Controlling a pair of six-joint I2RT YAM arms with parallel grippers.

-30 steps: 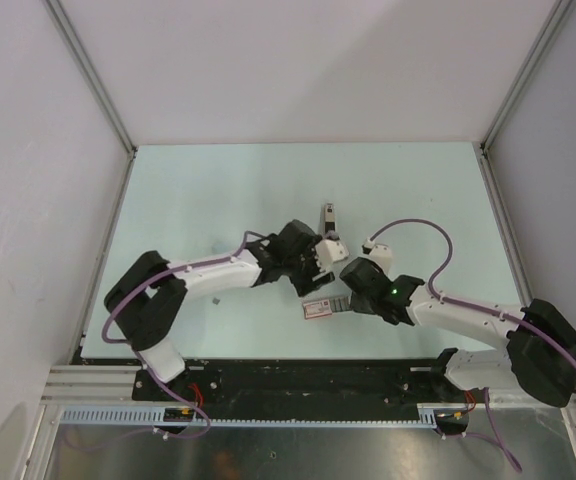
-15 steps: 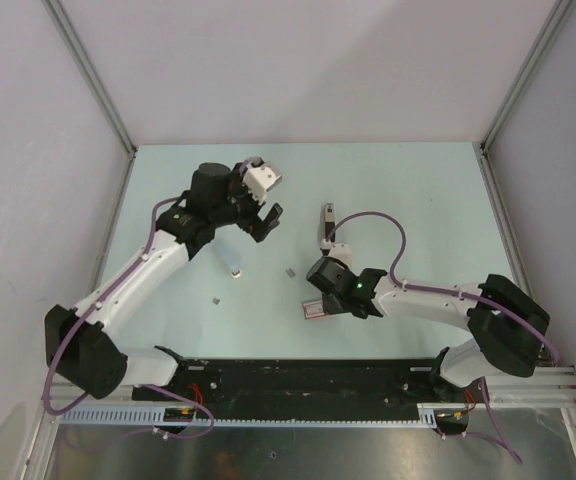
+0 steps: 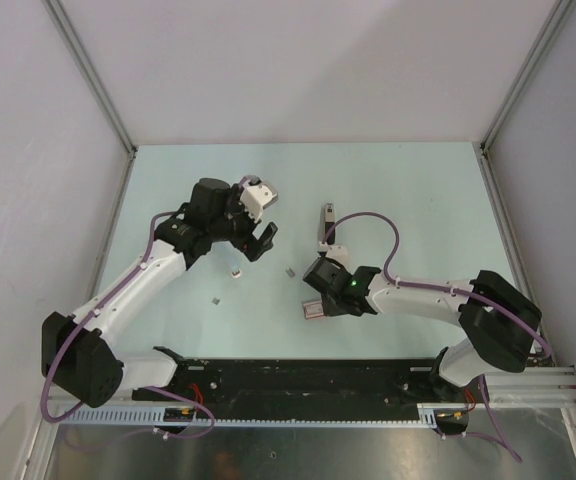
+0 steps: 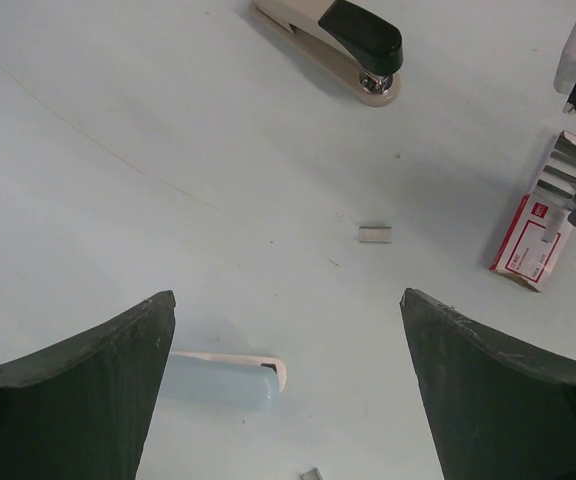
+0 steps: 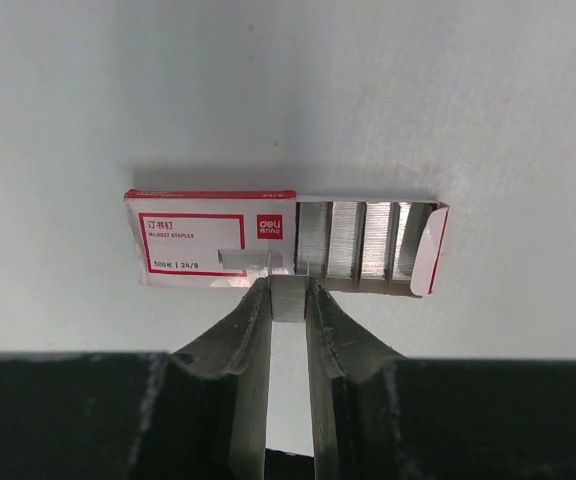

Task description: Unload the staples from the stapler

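The stapler lies beyond the table's middle; in the left wrist view it has a black top and a pale base. My left gripper is open and empty above the table, left of the stapler, and its jaws stand wide in the left wrist view. Loose staples lie between the arms, and one bit shows in the left wrist view. My right gripper is shut on a short strip of staples at the open staple box.
The pink-labelled staple box lies near the front, with rows of staples showing in its open end. A pale blue and white piece lies under my left gripper. Another tiny bit lies to the left.
My left arm swung from beside the stapler somewhat left and farther back, and rose higher. My right gripper shifted left and stays at the staple box.
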